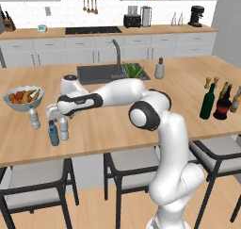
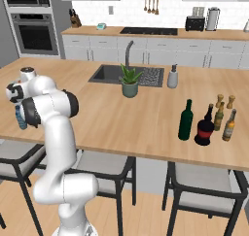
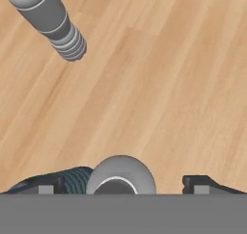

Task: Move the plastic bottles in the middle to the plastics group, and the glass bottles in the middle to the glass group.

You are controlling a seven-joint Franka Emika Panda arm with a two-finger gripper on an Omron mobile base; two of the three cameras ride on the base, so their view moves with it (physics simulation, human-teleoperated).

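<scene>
Kitchen island in pale wood, and the white arm reaches far out to its left over the table (image 1: 117, 129), the claw (image 1: 55, 114) pointing straight down. Right beneath it stands the small clear bottle (image 1: 63, 129) with its pale cap, and in the hand view that cap (image 3: 120, 175) sits between the two dark fingertips (image 3: 202, 184), nearer the left one, with a clear gap on the right side; the claw is spread wider than the bottle, gripping nothing. Just beside the claw, touching or nearly touching the clear bottle, is the blue bottle (image 1: 53, 133), seen in the hand view as a ribbed blue-green shape (image 3: 72, 180) by the left fingertip. A second clear bottle (image 1: 34, 119) stands a little beyond the claw, near the fruit bowl (image 1: 23, 99). Well away from the claw, at the far right end, stand the green wine bottle (image 1: 207, 102) and the squat red-labelled bottle (image 1: 222, 105), close beside the slim brown and olive bottles (image 1: 235, 100).
</scene>
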